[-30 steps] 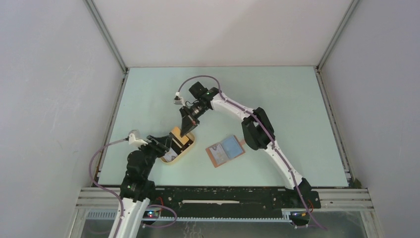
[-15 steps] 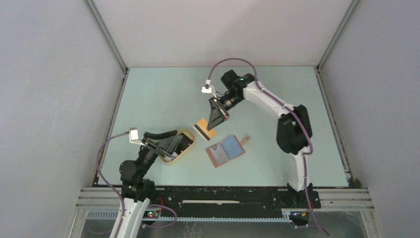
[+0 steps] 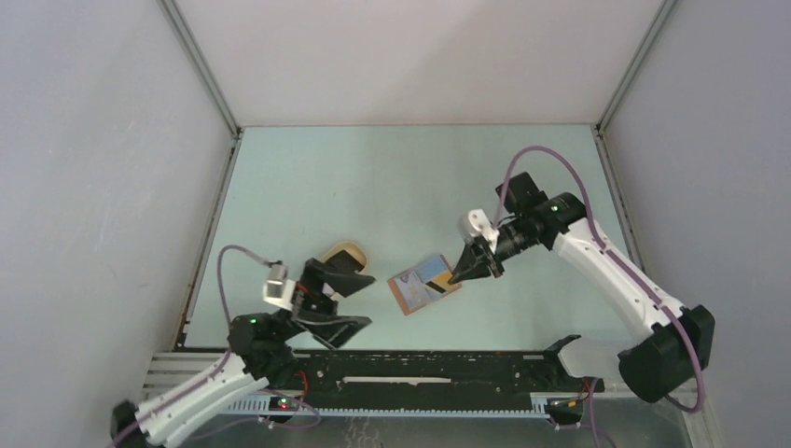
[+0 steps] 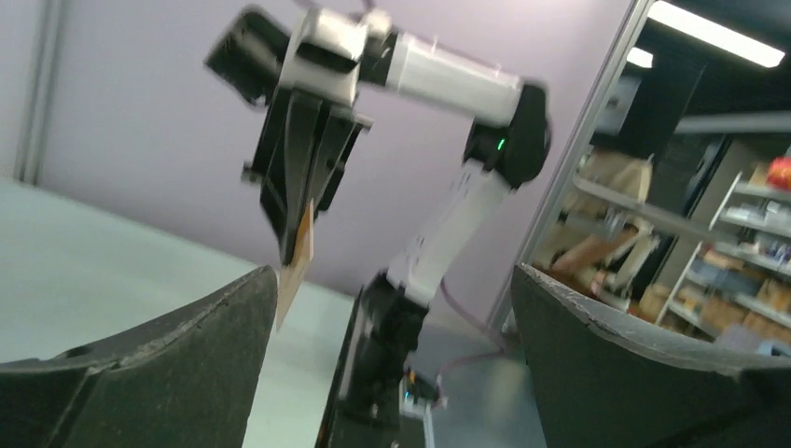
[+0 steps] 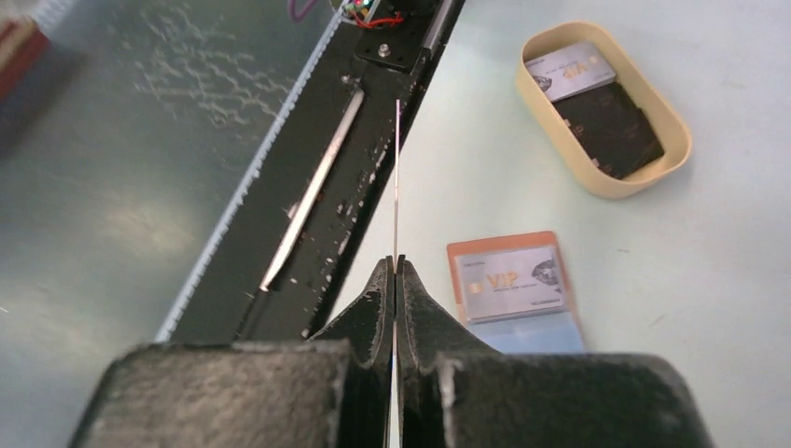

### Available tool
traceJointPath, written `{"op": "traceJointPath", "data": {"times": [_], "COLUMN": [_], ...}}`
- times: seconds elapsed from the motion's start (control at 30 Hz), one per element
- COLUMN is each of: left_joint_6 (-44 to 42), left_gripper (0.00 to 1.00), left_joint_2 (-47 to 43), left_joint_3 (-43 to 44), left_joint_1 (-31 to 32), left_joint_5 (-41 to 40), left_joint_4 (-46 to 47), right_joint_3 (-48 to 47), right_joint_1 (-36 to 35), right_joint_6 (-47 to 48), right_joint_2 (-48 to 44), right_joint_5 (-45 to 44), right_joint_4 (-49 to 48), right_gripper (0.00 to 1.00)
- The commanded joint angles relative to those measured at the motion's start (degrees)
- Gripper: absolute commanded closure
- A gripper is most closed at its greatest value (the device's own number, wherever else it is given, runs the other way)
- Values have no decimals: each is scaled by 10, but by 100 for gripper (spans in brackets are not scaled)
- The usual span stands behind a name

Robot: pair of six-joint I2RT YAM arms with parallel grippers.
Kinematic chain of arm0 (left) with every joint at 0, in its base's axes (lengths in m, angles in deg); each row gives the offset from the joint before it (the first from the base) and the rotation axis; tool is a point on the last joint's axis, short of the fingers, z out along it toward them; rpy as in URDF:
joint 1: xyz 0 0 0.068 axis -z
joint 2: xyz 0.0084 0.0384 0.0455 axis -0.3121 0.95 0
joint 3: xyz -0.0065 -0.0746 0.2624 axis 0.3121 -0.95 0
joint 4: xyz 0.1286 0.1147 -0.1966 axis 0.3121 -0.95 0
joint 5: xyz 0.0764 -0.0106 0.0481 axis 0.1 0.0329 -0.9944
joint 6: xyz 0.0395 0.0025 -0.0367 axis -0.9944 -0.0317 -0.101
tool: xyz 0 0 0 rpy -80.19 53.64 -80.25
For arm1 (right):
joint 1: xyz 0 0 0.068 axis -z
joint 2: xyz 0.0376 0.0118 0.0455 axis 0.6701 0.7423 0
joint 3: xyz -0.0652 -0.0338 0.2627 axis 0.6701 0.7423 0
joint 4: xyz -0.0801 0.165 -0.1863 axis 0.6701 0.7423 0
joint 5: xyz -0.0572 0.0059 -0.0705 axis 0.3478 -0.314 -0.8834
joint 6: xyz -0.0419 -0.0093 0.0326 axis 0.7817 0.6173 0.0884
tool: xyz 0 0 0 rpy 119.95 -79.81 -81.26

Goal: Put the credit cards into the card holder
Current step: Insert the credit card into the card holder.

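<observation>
The right end effector (image 3: 460, 274) is clenched on 1 credit card (image 5: 396, 187). The right wrist view sees that card purely edge-on, as a thin line running out from between the pressed fingertips. It hangs just to the right-edge side of the card holder (image 3: 422, 286), which lies open and flat toward the near edge of the bench (image 3: 373, 177), roughly midway between its left and right edges. Carrying the card by 1 end probably leaves its free end clear to go into a slot. The holder's grey-blue pockets (image 5: 539, 331) face up, and 1 silver card (image 5: 511, 283) already sits in them.

The tan tray (image 5: 597, 182), toward the near-left corner, holds 2 more, a grey card (image 5: 569, 71) and a black card (image 5: 611, 131). The left end effector (image 3: 370, 301) is released, fingers spread wide with nothing between them.

Half a second ago the right arm was carrying the card on the far side of the holder, close to the tray. It has since swung round to the holder's right. The left arm, which then reached over the tray, has pulled back toward the near edge, likely to clear room.
</observation>
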Motion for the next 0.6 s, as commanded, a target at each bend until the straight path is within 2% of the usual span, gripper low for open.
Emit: {"op": "traceJointPath", "data": {"times": [0.0, 0.13, 0.27, 0.33, 0.4, 0.43, 0.5, 0.53, 0.57], "left_joint_6": [-245, -403, -533, -561, -565, -562, -549, -540, -528], "left_gripper": [0, 1, 2, 2, 3, 4, 7, 10, 16], "left_joint_2": [139, 265, 374, 411, 439, 450, 467, 474, 479], "left_joint_3": [41, 64, 81, 92, 94, 93, 88, 87, 88], "left_joint_1": [149, 243, 304, 315, 316, 315, 316, 316, 315], "left_joint_5": [-91, -133, -165, -205, -236, -250, -266, -276, -292], "left_joint_4": [24, 45, 86, 96, 123, 140, 179, 192, 198], "right_joint_3": [50, 112, 158, 159, 159, 159, 158, 147, 130], "right_joint_1": [7, 7, 7, 7, 7, 7, 7, 7, 6], "right_joint_6": [232, 368, 357, 332, 222, 103, -74, -141, -156], "right_joint_2": [-44, -102, -148, -149, -144, -140, -125, -110, -92], "right_joint_5": [2, -8, 4, 19, 39, 45, 48, 46, 49], "right_joint_4": [32, 50, 4, -3, -51, -95, -180, -208, -200], "right_gripper": [100, 100, 100, 100, 100, 100, 100, 100, 100]}}
